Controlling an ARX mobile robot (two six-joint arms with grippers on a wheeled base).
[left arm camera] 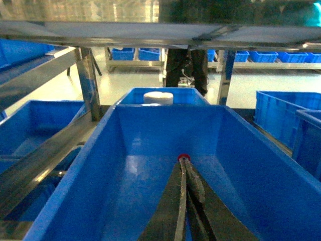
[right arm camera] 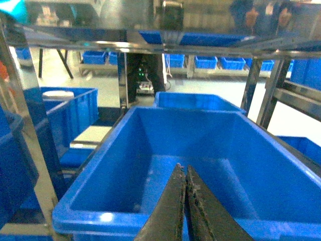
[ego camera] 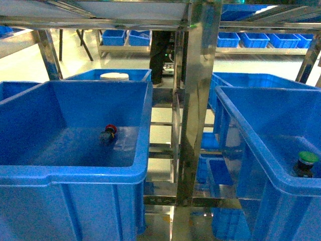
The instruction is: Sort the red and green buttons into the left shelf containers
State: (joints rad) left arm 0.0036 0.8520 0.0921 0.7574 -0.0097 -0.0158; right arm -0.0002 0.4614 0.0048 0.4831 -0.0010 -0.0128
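My left gripper (left arm camera: 184,163) has its two dark fingers (left arm camera: 176,201) pressed together, and a sliver of red cap (left arm camera: 183,157) shows right at their tips; from the wrist view I cannot tell whether they pinch it or merely lie in front of it. They reach over the floor of a large deep blue bin (left arm camera: 120,150), one of the left shelf containers. From the head view the red button (ego camera: 109,133) lies on that bin's floor (ego camera: 75,173), near the back and right of the middle, and neither of my arms shows there. My right gripper (right arm camera: 184,173) is clenched too, fingers (right arm camera: 175,206) flat against each other with nothing between them, hanging over the near rim of another deep blue bin (right arm camera: 150,216). The green button (ego camera: 305,164) stands upright inside the right-hand bin (ego camera: 261,165), close to its near wall at the edge of the head view. Between the two bins rises a shiny metal shelf post (ego camera: 198,100) with crossbars behind it. Behind the left bin sits a further blue bin holding a white round lid-like object (ego camera: 114,76). A steel shelf (left arm camera: 150,30) runs overhead. Across the aisle stand rows of smaller blue trays (ego camera: 261,40) on racks, and a dark standing figure (ego camera: 161,50) whose upper part is hidden.
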